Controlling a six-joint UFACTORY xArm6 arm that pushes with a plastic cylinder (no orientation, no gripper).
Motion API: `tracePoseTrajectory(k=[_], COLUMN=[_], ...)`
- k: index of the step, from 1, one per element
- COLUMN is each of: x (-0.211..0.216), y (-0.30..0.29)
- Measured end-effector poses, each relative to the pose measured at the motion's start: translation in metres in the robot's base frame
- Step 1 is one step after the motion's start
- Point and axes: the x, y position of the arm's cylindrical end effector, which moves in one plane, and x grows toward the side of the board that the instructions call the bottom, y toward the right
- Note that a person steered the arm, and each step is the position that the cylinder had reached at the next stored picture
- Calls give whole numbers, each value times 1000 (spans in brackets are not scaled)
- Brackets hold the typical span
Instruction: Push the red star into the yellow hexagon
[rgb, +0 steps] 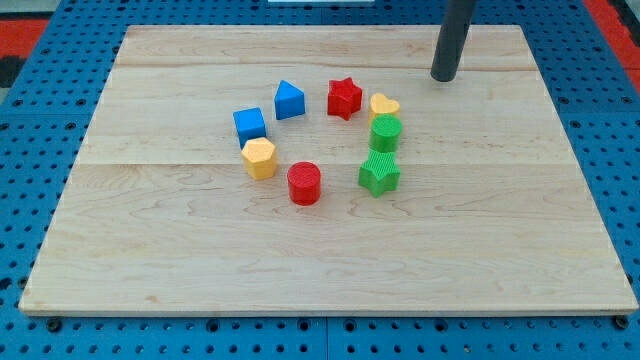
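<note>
The red star (344, 97) lies on the wooden board (150, 250), just above the middle. The yellow hexagon (259, 158) lies to its lower left, touching the blue cube (250, 124). My tip (443, 77) rests on the board at the upper right, well to the right of the red star and a little higher in the view. It touches no block. The yellow heart (384, 104) sits between my tip and the star, close to the star's right side.
A blue triangular block (289, 99) lies left of the star. A green cylinder (386, 131) and a green star (379, 173) sit below the yellow heart. A red cylinder (304, 183) lies right of and below the hexagon. The blocks form a loose ring.
</note>
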Motion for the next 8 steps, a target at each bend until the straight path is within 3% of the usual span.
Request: tracePoseTrajectory(k=[3,5,6,7,8], x=[42,121,138,138,88], y=[5,4,4,10,15])
